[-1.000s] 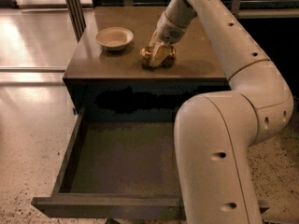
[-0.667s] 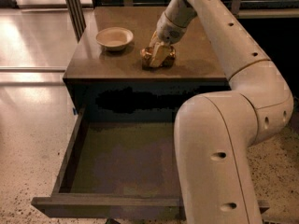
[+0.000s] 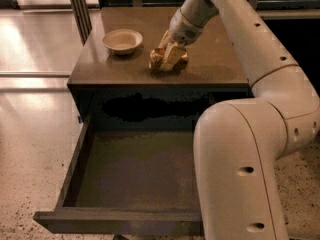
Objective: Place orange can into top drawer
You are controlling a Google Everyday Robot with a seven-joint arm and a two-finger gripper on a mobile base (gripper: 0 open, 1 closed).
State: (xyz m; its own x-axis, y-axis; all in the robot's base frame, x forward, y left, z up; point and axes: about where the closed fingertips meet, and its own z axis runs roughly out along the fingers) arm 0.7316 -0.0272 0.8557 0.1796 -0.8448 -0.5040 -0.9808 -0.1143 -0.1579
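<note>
Gripper (image 3: 170,53) down over orange can (image 3: 155,60), lying sideways on cabinet top (image 3: 215,59). Jaw state: closed on can. Top drawer (image 3: 135,171) open directly below-front.

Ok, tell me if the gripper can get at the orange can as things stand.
Probably yes: the gripper is right at the orange can on the cabinet top; the bowl sits apart, not in the way.
</note>
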